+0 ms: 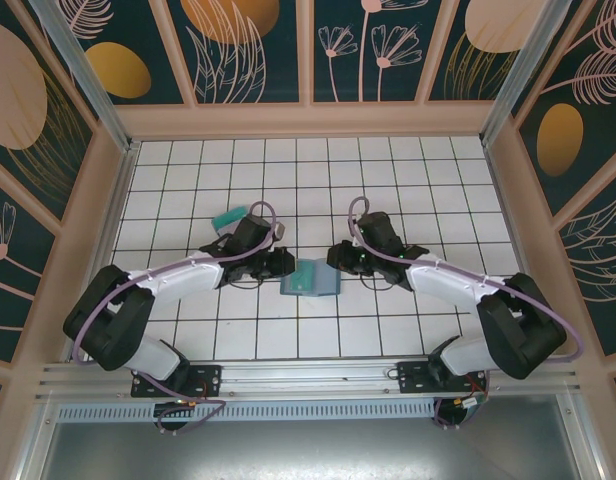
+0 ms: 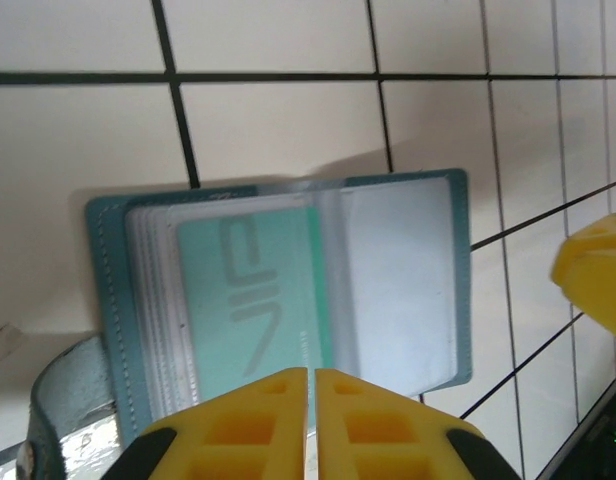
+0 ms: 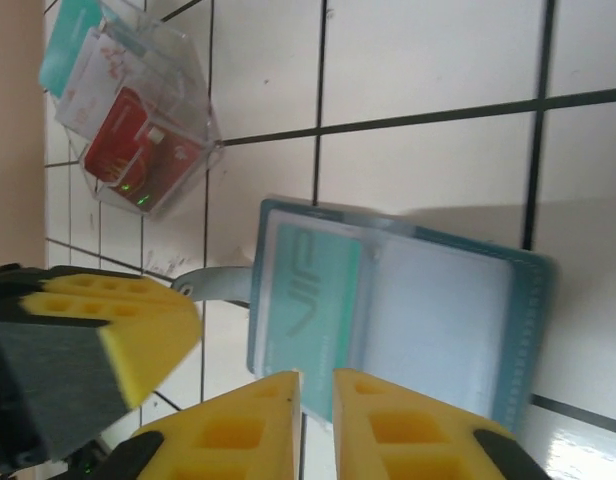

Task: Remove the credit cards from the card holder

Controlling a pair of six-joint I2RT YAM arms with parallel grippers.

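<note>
The card holder point(image 1: 310, 277) lies open on the worktop point(image 1: 388, 180) — left claw point(image 2: 311, 378) at its 9 o'clock, right claw point(image 3: 316, 385) at 3, both nearly closed — so best pin one edge and draw the teal card point(image 2: 253, 300) straight out.

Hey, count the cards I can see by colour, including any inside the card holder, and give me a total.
Teal: 2, the pocketed teal card in the card holder and the loose teal card in the side pile
Red: 1, the red card in that pile
White, patterned: 1, the white card in that pile
Total: 4 cards
</note>
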